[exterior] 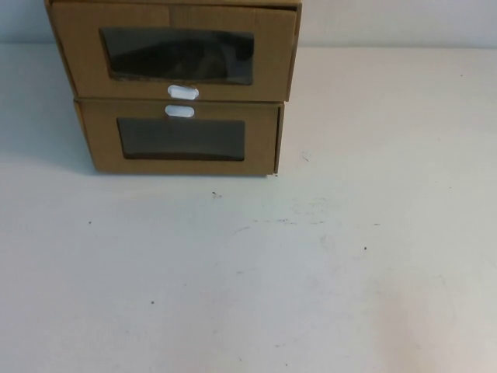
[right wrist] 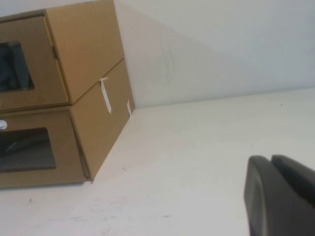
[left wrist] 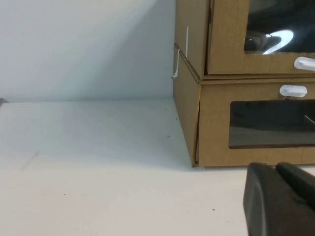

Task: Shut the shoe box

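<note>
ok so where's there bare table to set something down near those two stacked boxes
Bare table spreads in front of the stacked boxes, and right of them to the wall. The shoe box sits on the lower box at far left. Left gripper and right gripper hang low near the table.

shoe box [left wrist: 256, 44] stacked on the second brown box [left wrist: 216, 123], its drawer front proud of the shell; white pull tab [left wrist: 305, 63] below window. left gripper [left wrist: 280, 201] low over white table [left wrist: 98, 167], well short of boxes

Two stacked brown boxes: shoe box [exterior: 177, 53], lower box [exterior: 182, 138]; two white tabs.
</note>
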You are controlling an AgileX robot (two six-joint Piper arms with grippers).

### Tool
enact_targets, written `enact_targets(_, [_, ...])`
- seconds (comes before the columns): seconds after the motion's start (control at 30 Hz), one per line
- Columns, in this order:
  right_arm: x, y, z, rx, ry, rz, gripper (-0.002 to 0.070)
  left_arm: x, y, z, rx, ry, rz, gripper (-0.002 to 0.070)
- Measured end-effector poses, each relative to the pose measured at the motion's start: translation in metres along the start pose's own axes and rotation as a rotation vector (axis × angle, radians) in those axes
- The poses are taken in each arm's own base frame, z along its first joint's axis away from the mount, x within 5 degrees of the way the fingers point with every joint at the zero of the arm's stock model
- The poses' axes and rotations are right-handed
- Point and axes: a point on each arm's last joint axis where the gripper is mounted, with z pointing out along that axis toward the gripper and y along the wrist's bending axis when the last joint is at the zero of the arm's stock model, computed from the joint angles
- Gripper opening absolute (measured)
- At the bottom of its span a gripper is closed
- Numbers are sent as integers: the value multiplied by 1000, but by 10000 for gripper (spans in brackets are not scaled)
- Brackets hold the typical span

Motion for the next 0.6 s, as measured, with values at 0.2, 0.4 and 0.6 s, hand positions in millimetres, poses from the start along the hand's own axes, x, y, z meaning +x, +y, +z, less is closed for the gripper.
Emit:
enact_targets(0.2, [0, 0, 0, -2, 1, 21, -11, 0, 0, 0, 0, 0, 0, -2])
enact_targets(0.4, [0, -1, 0, 7, -4, 32, -11, 0, 0, 0, 0, 0, 0, -2])
enact_targets(0.6, [-6, -6, -1, 83, 23, -16, -11, 0, 0, 0, -1, -2, 0, -2])
